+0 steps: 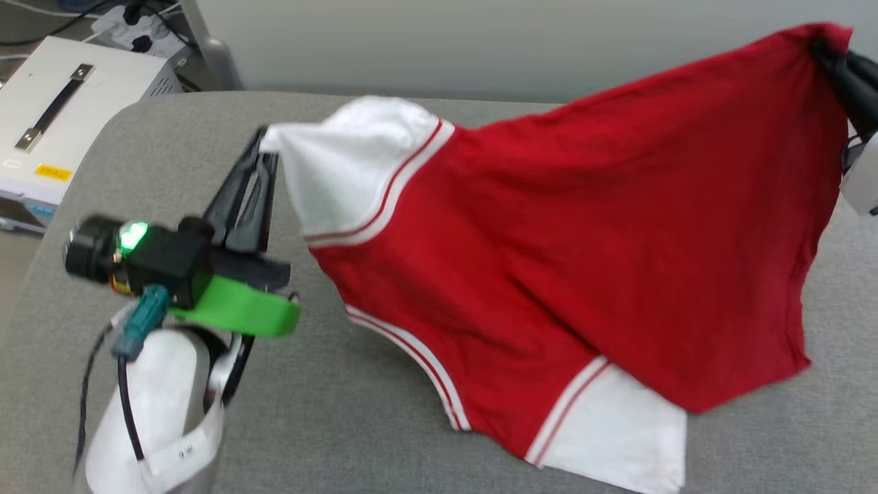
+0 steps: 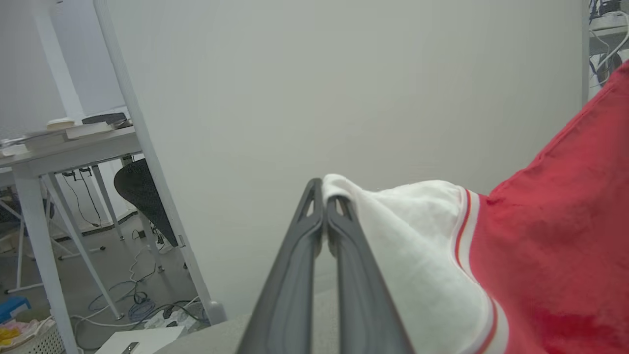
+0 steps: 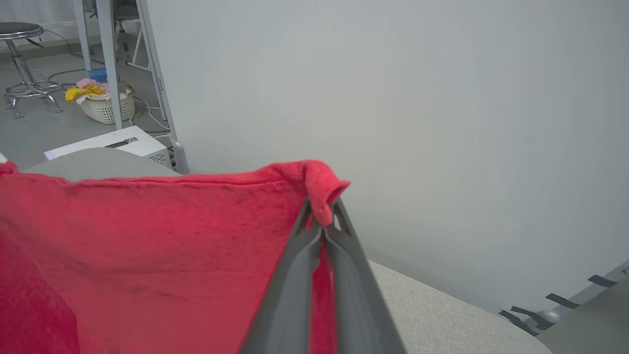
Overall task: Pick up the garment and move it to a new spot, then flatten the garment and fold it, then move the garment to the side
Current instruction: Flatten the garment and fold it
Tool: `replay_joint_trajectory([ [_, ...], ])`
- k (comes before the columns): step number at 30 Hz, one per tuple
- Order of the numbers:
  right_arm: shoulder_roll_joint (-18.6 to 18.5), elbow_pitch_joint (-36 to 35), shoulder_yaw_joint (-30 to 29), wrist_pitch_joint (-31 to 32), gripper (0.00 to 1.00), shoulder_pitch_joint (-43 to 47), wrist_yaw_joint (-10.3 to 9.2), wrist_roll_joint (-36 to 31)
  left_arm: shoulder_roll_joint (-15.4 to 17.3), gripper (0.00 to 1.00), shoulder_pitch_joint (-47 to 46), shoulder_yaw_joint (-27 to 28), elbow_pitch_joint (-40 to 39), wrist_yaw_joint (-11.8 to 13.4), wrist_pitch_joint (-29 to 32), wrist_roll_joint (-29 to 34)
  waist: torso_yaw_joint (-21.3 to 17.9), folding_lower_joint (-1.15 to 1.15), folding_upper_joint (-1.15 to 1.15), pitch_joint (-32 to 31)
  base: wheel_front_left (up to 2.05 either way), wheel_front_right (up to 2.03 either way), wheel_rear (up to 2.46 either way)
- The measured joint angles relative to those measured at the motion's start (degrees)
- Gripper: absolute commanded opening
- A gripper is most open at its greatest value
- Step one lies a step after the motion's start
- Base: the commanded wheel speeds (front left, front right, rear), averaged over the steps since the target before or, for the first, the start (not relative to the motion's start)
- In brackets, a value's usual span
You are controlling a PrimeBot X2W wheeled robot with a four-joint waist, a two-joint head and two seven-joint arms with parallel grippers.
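Grey padded table point(image 1: 384, 439) takes up the lower field of the head view. A pale partition wall point(image 1: 480, 41) runs along its far edge at 12 o'clock, close behind both claws.

Garment point(image 1: 583, 240): red body, white sleeves with striped trim, strung between the two claws from left of centre out to 2 o'clock. Its upper edge is lifted. The lower sleeve and hem lie on the table toward 5 o'clock, and the hanging cloth hides the table beneath it. No lettering shows.

Left wrist view: desk point(image 2: 64, 147) at 9 o'clock, loose cables point(image 2: 137, 305) on the floor below.

White equipment box point(image 1: 62, 116) with a strap handle sits at 10 o'clock, past the table's rounded corner.

Right wrist view: chrome stool point(image 3: 19, 59) and laundry basket point(image 3: 105, 105) holding yellow and pink cloth, both at 10 o'clock.

Left gripper point(image 1: 264, 140): fingers pressed together, pinching the white sleeve tip.

Right gripper point(image 1: 823, 55): at 2 o'clock, pinching a bunched red corner.

Power strip point(image 1: 137, 27): at 11 o'clock.
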Motion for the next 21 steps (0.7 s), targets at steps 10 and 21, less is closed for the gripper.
replay_joint_trajectory([
  [10, 4.6, -4.3, -8.9, 1.6, 0.00, -3.7, 0.00, -4.6, 4.2, 0.00, -20.2, -3.8, -2.5, -0.9, 4.9, -2.4, -2.3, 0.00, 0.00, 1.5, 0.00, 0.00, 0.00],
  [21, 9.2, 2.3, -13.6, 2.5, 0.00, -25.7, 0.00, -12.4, 7.9, 0.00, -51.2, -8.6, 8.0, -1.2, 6.2, -6.2, -3.2, 0.01, 0.00, 11.0, 0.00, 0.00, 0.00],
])
